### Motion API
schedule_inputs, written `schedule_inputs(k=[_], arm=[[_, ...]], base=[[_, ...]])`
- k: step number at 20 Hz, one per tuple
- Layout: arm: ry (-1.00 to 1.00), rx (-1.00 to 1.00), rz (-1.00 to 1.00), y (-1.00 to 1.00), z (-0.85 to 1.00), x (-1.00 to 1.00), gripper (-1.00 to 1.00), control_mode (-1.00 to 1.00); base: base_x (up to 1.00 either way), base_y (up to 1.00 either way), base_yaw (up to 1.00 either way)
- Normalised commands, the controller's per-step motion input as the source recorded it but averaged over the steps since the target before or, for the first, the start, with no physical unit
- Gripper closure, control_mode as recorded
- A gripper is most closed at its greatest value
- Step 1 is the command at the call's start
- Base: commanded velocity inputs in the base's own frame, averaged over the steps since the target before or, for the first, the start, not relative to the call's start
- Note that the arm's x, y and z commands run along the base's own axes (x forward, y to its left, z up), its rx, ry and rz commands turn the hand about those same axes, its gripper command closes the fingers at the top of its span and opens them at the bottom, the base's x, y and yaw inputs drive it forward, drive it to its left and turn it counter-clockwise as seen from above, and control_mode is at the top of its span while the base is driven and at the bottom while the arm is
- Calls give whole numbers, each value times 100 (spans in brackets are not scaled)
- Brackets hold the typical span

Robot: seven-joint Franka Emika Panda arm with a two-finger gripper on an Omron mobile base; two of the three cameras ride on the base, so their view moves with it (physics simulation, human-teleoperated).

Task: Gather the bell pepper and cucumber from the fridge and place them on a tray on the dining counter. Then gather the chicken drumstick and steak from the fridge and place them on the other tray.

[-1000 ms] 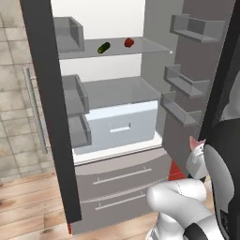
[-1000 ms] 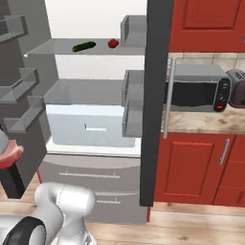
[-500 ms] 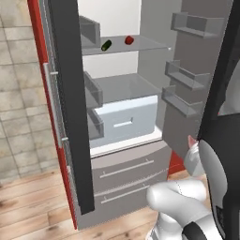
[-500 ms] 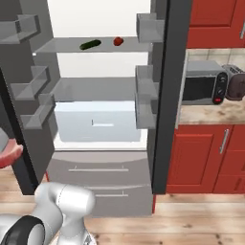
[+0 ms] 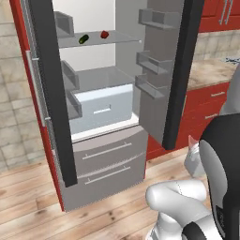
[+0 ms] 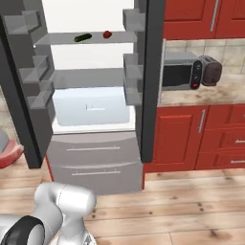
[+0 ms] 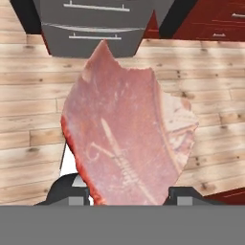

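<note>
A flat pink steak (image 7: pixel 124 124) stands upright between my fingertips, and my gripper (image 7: pixel 129 194) is shut on it, low over the wooden floor in front of the fridge. Its edge also shows as a pink tip (image 5: pixel 190 140) and a red slab (image 6: pixel 12 154). The fridge (image 5: pixel 105 154) stands open with both doors swung out. On its upper glass shelf lie the dark green cucumber (image 5: pixel 84 39) (image 6: pixel 83 37) and the red bell pepper (image 5: pixel 104 34) (image 6: pixel 107 34). The chicken drumstick, the trays and the dining counter are out of view.
The right fridge door (image 6: pixel 150 81) juts out beside red cabinets (image 6: pixel 201 139). A beige counter there holds a microwave (image 6: pixel 179 72) and a toaster (image 6: pixel 210 69). Grey freezer drawers (image 7: pixel 103 24) lie ahead of the hand. A tiled wall (image 5: pixel 14 103) stands left of the fridge.
The whole picture has shifted, so the base has driven and turned in front of the fridge. The steak stays in my gripper. Cucumber and bell pepper rest where they were on the shelf.
</note>
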Motion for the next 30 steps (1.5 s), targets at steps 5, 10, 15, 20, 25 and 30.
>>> schedule_inputs(k=[5,10,15,20,25,30], arm=[[0,0,0,0,0,0,100,100],[0,0,0,0,0,0,100,100],[0,0,0,0,0,0,100,100],[0,0,0,0,0,0,100,100],[0,0,0,0,0,0,100,100],[0,0,0,0,0,0,100,100]], base=[[-81,0,-18],[-80,0,-17],[-82,-1,-16],[-84,-18,-14],[-89,-28,-14],[-99,-39,-13]])
